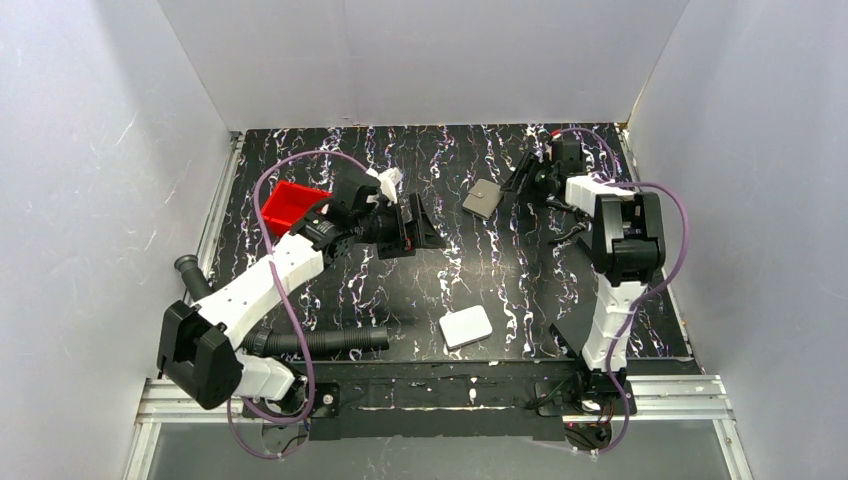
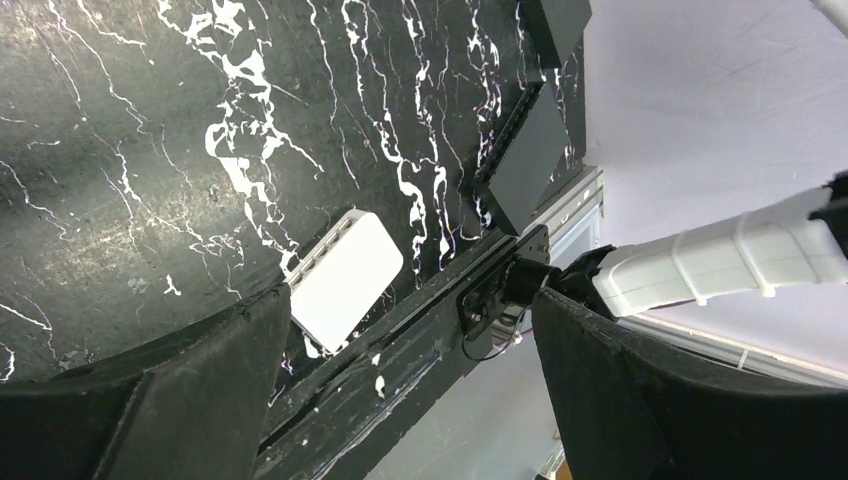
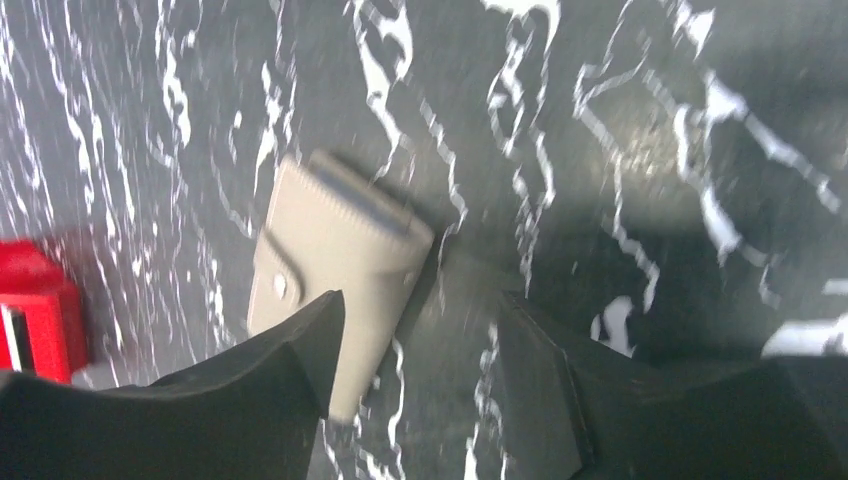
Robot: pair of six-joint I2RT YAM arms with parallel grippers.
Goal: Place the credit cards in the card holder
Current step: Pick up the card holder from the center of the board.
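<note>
The card holder (image 1: 482,198) is a small grey-beige pouch lying flat on the marbled table at the back centre. In the right wrist view the card holder (image 3: 335,240) shows a snap stud, and a thin pale blue-grey strip (image 3: 358,196) runs along its upper edge, like a card's edge in the pouch. No loose credit cards show in any view. My right gripper (image 3: 420,300) hovers open just right of the holder, its left finger (image 3: 290,350) overlapping the pouch's lower part. In the top view my right gripper (image 1: 525,175) is beside the holder. My left gripper (image 1: 415,228) (image 2: 412,300) is open and holds nothing.
A thick white rounded slab (image 1: 466,326) (image 2: 345,280) lies near the table's front edge. A red tray (image 1: 290,205) (image 3: 30,310) stands at the back left. Black flat sheets (image 2: 530,160) lie by the right arm's base. White walls enclose the table.
</note>
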